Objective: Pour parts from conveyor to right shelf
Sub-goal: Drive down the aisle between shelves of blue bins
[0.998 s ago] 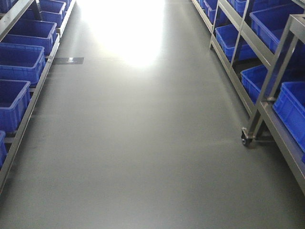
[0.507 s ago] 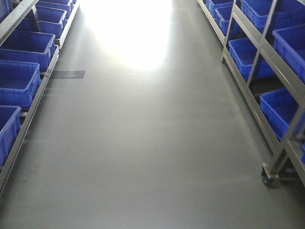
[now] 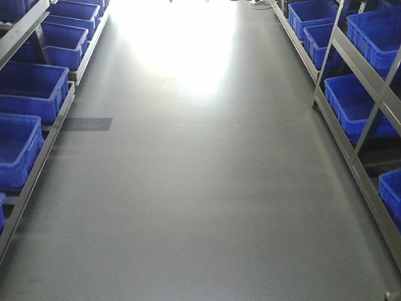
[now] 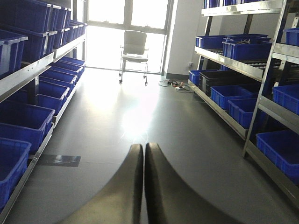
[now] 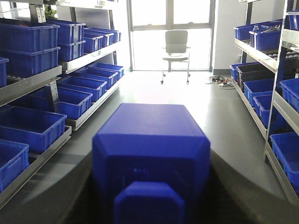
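A: status on the pour?
B: looking about halfway. right gripper point(image 5: 152, 148) is clamping a blue part point(image 5: 149, 123), jaws pressing on both its sides, stud end facing the wrist cam
A: left arm?
B: left gripper point(image 4: 142, 147) is sitting with fingers pressed together, nothing between them
A: conveyor?
B: not showing in any view, so there's no bench edge or corner to place things by. cameras are looking down an aisle of grey floor point(image 3: 200, 188) between two racks
A: so pickup is done?
B: judging so, since the part is in the grip and off the belt. the drop is what's remaining
A: target?
B: right shelf point(image 4: 229, 60) is running along the right side of the aisle, blue bins point(image 3: 351, 100) sitting open on it. part is hanging over the floor, well apart from any bin
A: more parts waiting?
B: can't tell, only seeing this one
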